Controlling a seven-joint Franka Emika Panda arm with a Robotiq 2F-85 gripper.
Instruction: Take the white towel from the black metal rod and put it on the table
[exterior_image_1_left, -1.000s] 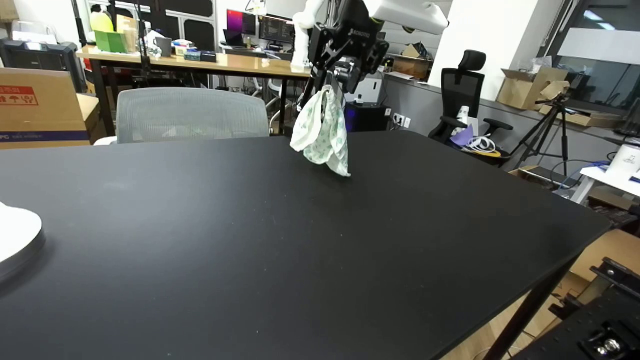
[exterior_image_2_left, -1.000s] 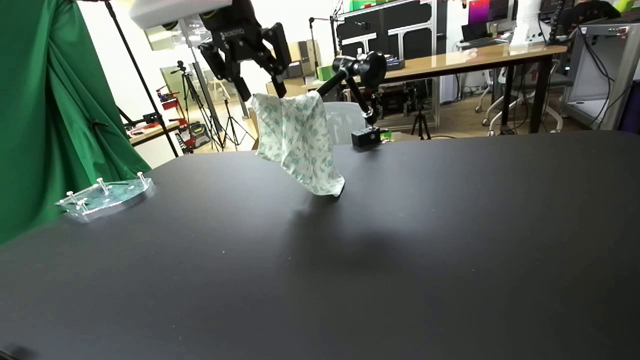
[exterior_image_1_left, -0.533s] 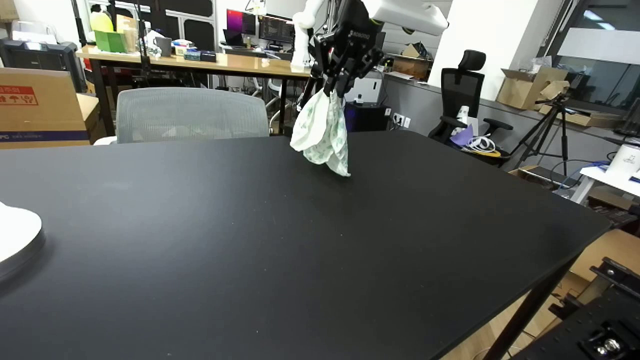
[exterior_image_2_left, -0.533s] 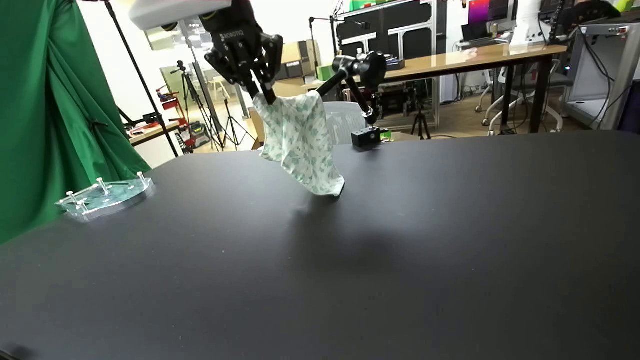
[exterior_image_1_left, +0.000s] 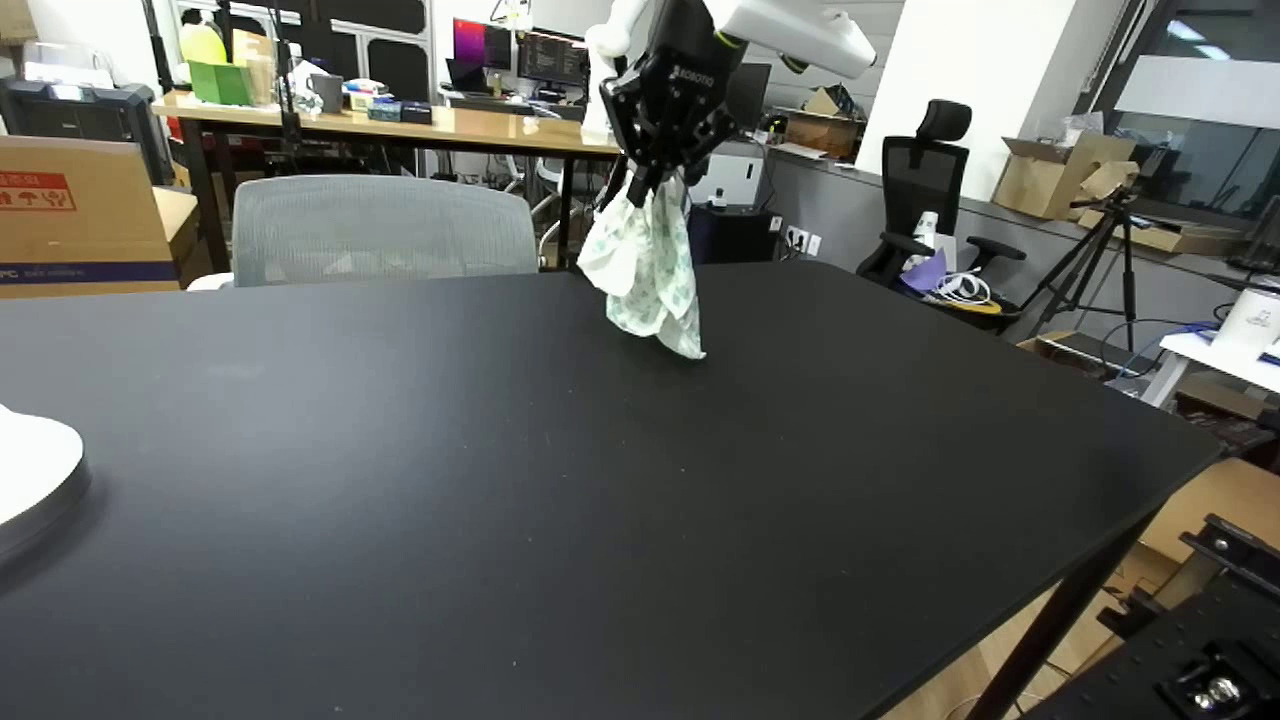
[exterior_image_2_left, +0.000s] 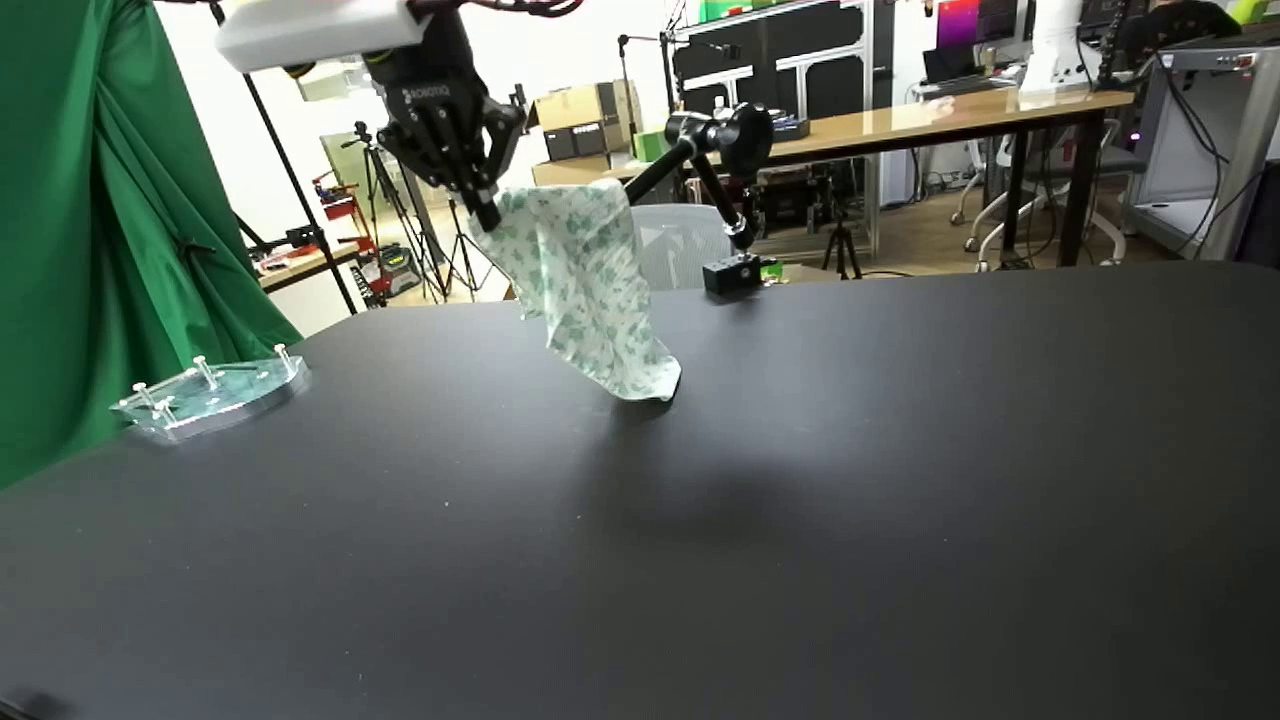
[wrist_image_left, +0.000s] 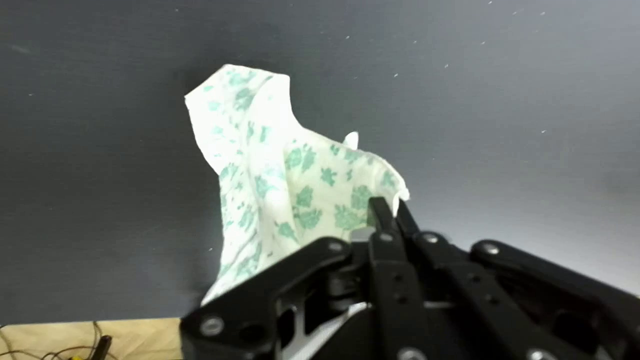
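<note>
The white towel (exterior_image_2_left: 595, 290) with a green leaf print hangs over the end of the black metal rod (exterior_image_2_left: 654, 182), above the table (exterior_image_2_left: 800, 480). Part of the rod is hidden behind the cloth. My gripper (wrist_image_left: 394, 207) is shut on a corner of the towel, and a thin fold of cloth shows between the fingertips in the wrist view. In both exterior views the gripper (exterior_image_1_left: 640, 195) is at the towel's upper edge. The towel's lower corner (exterior_image_1_left: 690, 345) dangles close to the tabletop; whether it touches, I cannot tell.
A jointed black arm with a block base (exterior_image_2_left: 733, 275) carries the rod at the table's far side. A clear plate with upright bolts (exterior_image_2_left: 215, 395) lies near a green curtain (exterior_image_2_left: 110, 240). A grey chair (exterior_image_1_left: 385, 230) stands behind the table, and a white rounded object (exterior_image_1_left: 35, 465) sits on the tabletop.
The gripper has gone from open to shut, taking hold of the towel's edge. It has since moved slightly left in both exterior views, drawing the towel along; the lower corner hangs a little lower.
</note>
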